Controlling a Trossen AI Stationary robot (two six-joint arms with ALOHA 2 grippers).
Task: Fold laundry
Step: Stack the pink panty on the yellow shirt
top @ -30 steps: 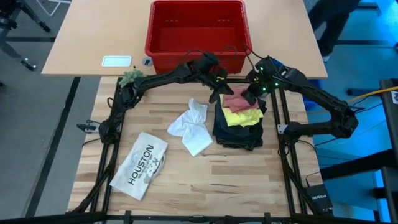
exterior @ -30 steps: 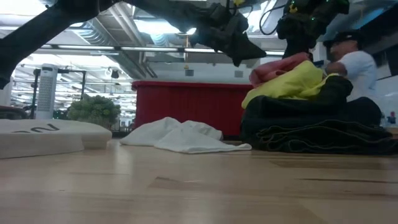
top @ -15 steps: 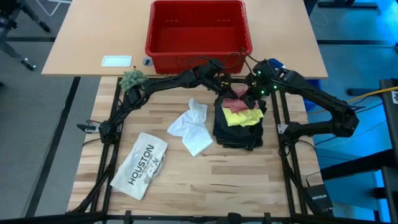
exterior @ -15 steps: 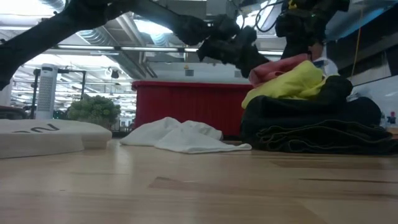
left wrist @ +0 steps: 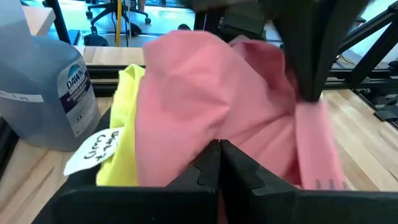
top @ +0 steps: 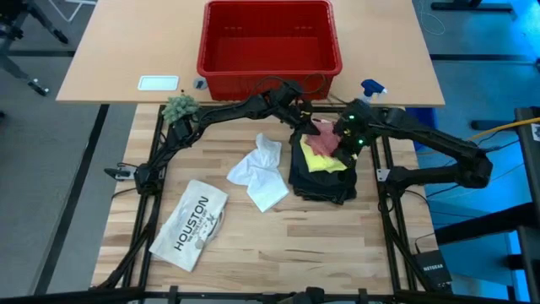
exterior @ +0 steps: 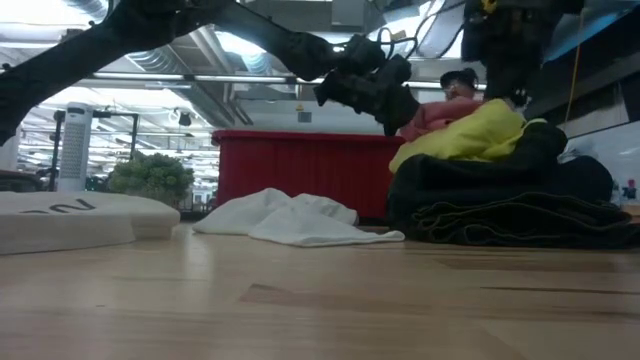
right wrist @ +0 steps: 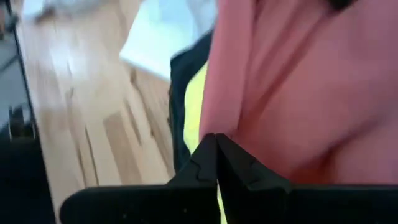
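Right of centre in the overhead frame, the left gripper (top: 309,121) and right gripper (top: 339,143) each pinch the pink cloth (top: 323,138). It lies atop the yellow T-shirt (top: 319,160) and dark trousers (top: 325,184).

The high camera is looking straight down on the whole table (top: 253,245). The low camera is sitting at tabletop level, facing 12 o'clock toward the red basket (exterior: 300,165). Both wrist cameras are pressing close on the pink cloth (left wrist: 205,106), which all four views are sharing.
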